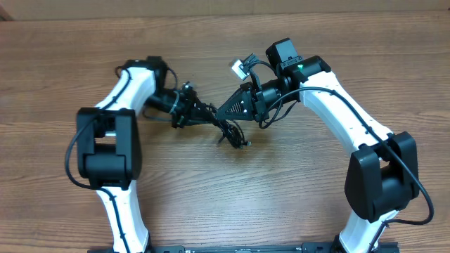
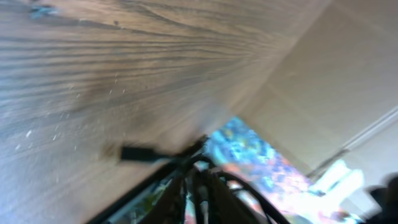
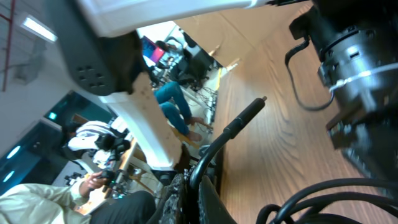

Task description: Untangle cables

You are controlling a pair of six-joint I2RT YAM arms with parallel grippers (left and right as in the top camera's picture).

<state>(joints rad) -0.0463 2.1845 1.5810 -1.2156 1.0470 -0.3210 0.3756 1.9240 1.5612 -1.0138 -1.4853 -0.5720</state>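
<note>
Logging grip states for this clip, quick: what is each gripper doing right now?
Left gripper: at the cables, nearly closed, whether starting to open cannot be told.
Right gripper: closed, holding the cables.

Black cables (image 1: 228, 132), brown wood-grain table (image 1: 232, 204), white arms (image 1: 132, 88) with black joints.

No readable text, number, brand or sign in any view. None legible on the cables (image 1: 228, 132) or counter (image 1: 211, 204). Left wrist view blurred.
</note>
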